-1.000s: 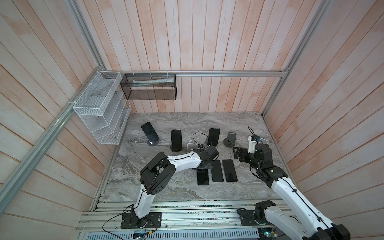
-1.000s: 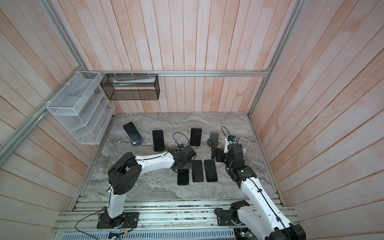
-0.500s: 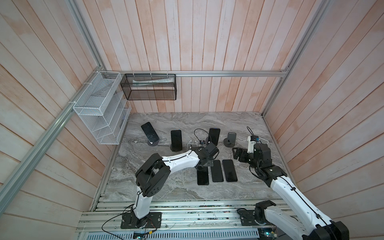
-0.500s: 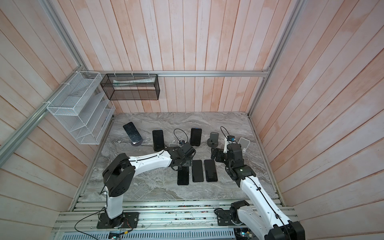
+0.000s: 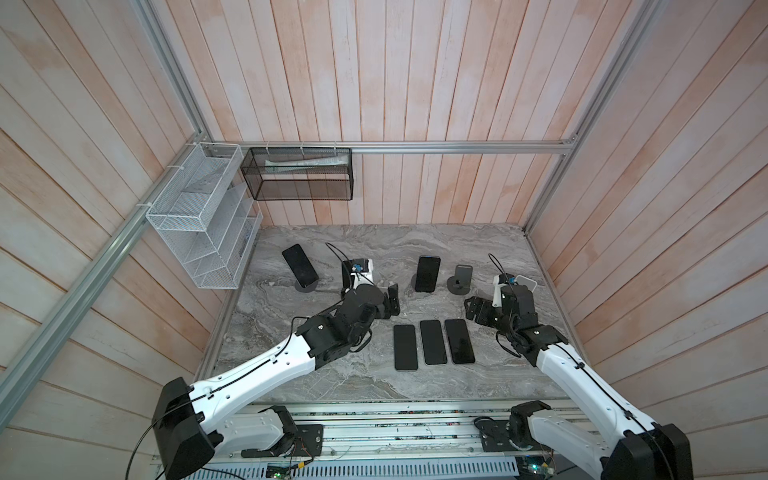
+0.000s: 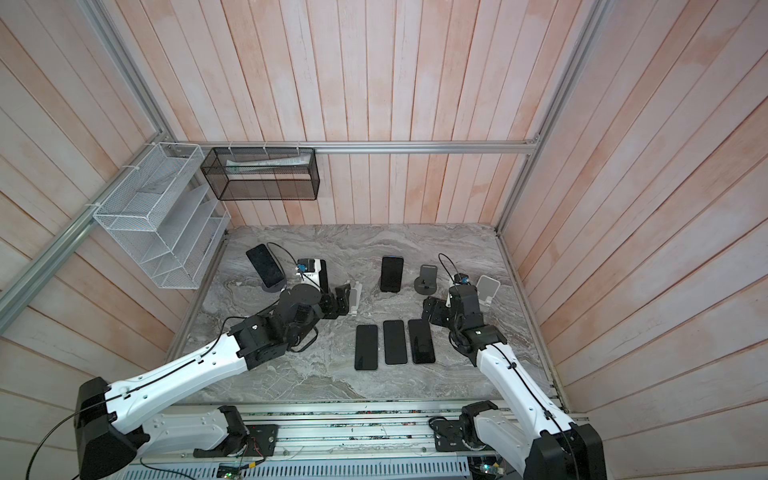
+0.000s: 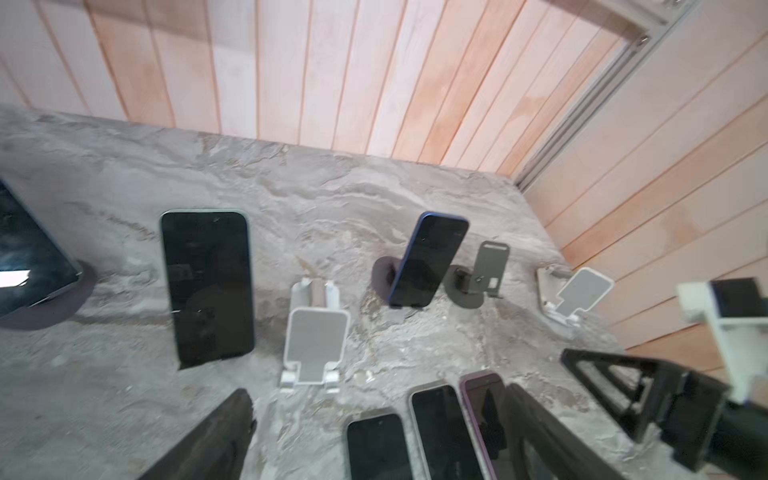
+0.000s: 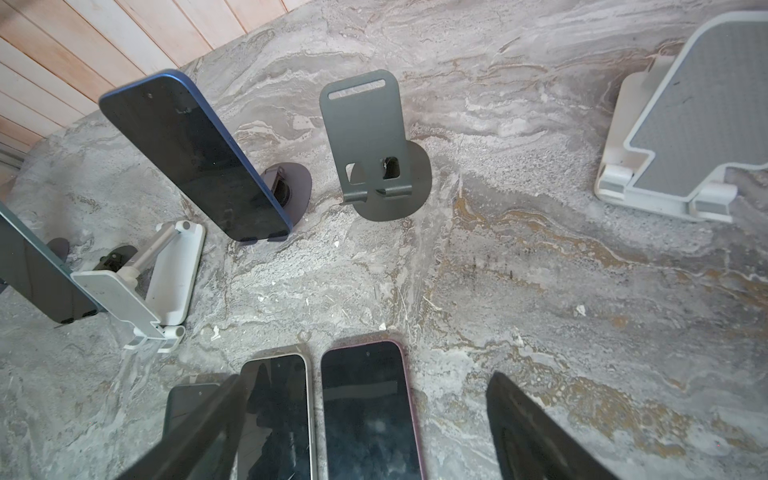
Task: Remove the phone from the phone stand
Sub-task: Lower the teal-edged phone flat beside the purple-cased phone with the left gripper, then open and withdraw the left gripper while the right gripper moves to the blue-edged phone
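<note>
1. The left pincer (image 7: pixel 376 397) has its jaws spread wide with nothing between them. It hangs low over the marble surface (image 7: pixel 415 195), aimed at an empty white stand (image 7: pixel 316 338).
2. The phone (image 7: pixel 208 286) sits in its phone stand (image 8: pixel 67 320), of which only two dark lips show under the phone's lower edge. It is just beside the white stand, ahead of the left pincer and clear of both fingers. In both top views it lies left of the pincer and nearer the back wall, mostly hidden by the wrist.
3. A second ago the left pincer was narrower and sat over the far end of the leftmost phone in the row of three flat phones (image 5: pixel 432 341). Now it has swung left and its jaws are wide. The flat phones and the right arm are unchanged.
4. The phone stands nearly upright, leaning slightly back. Its long axis runs up from the surface, its dark screen faces the robot and its short edge rests in the lips.
5. The right pincer (image 8: pixel 365 399) is also wide open and empty, over the far ends of the flat phones. Beyond it are a blue phone (image 8: pixel 195 158) on a dark stand and an empty grey stand (image 8: pixel 365 137).
</note>
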Tool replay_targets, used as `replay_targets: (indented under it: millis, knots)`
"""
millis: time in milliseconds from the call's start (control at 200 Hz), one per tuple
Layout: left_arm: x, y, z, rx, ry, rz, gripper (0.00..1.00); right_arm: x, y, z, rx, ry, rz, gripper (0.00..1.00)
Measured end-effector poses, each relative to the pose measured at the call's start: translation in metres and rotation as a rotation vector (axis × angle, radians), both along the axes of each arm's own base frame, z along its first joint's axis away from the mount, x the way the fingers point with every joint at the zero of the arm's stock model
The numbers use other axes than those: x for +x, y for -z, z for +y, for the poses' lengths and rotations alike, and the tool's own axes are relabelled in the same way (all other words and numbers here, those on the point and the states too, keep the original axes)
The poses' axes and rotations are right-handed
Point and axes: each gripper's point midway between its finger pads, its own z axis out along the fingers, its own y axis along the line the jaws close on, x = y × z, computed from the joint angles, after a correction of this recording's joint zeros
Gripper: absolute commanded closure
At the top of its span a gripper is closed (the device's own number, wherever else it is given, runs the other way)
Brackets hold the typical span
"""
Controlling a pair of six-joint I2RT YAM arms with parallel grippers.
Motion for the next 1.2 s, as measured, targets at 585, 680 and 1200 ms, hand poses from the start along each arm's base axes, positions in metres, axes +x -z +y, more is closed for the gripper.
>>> replay_targets:
  millis: [585,680,1200]
  knots:
    - [-0.036,0.032,0.088,-0.086,-0.211,0.001,0.05,0.028,-0.024,0.052,0.015,-0.025,0.022,0.11]
    - [-0.038,0.037,0.090,-0.097,-0.225,0.024,0.05,0.043,-0.028,0.064,0.002,-0.030,0.018,0.07]
    - [-0.058,0.055,0.104,-0.169,-0.252,0.130,0.05,0.138,-0.039,0.119,-0.097,-0.103,0.016,0.02]
